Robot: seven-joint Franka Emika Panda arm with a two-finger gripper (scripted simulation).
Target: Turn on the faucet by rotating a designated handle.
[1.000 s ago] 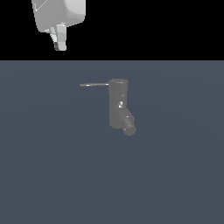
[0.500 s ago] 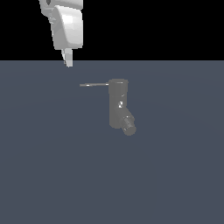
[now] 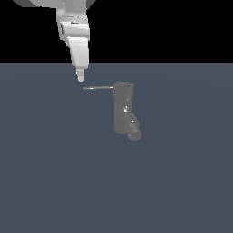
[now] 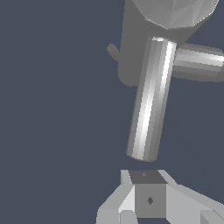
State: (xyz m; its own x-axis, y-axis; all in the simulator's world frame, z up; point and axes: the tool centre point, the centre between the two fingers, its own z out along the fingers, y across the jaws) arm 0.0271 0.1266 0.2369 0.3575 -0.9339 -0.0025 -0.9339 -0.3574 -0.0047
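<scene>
The gripper (image 3: 80, 77) hangs nearly vertical just above the handle's (image 3: 97, 88) free end — not touching; its jaws look pressed together — the faucet (image 3: 123, 109) stands to the exterior view's right.

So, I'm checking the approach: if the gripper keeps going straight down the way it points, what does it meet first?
Probably the free end of the handle: the gripper hangs just above it. Depth is unclear, so it could pass beside the rod and reach the floor.
</scene>
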